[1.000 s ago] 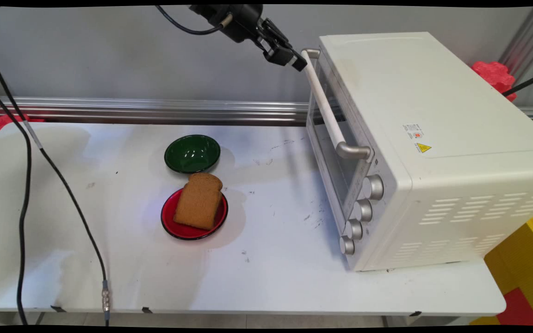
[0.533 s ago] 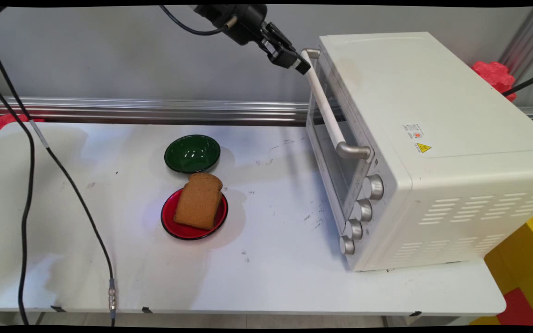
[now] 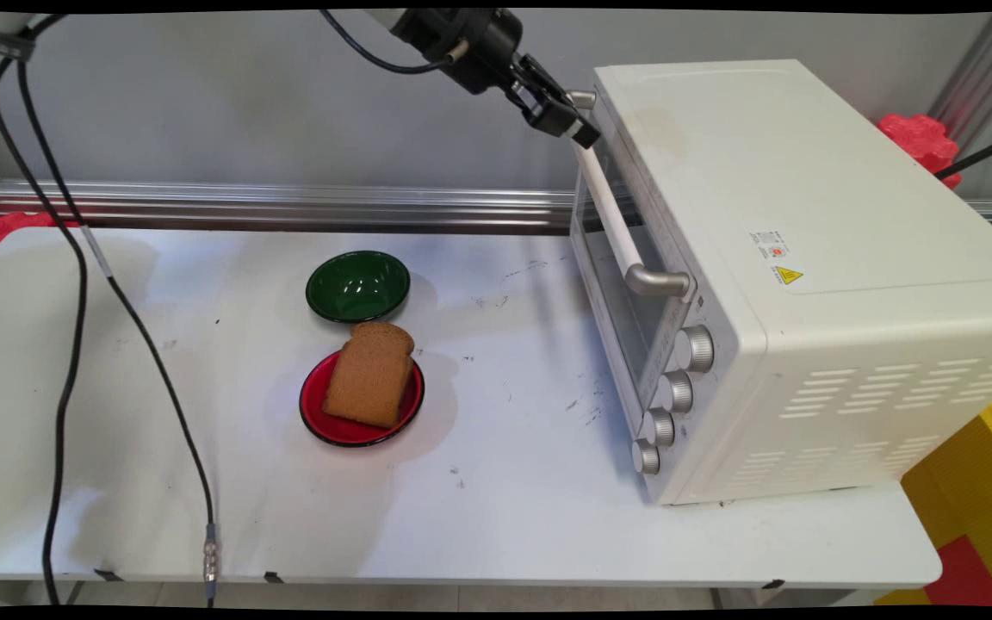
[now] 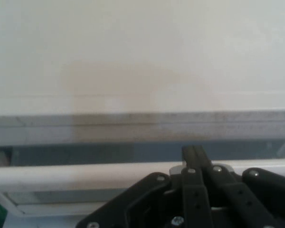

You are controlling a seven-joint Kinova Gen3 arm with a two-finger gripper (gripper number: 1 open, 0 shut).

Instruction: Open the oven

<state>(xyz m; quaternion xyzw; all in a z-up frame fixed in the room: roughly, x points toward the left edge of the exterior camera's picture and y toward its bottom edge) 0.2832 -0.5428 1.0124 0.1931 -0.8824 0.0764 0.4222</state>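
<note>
touching oven handle, tool closed

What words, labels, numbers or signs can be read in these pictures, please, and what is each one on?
No text can be read.
Yellow warning triangle: on the oven top, its symbol too small to make out.
White label with a red mark beside it: print too small to read.
Knobs: no markings legible.
Hand view: no text on the gripper or oven.
</note>
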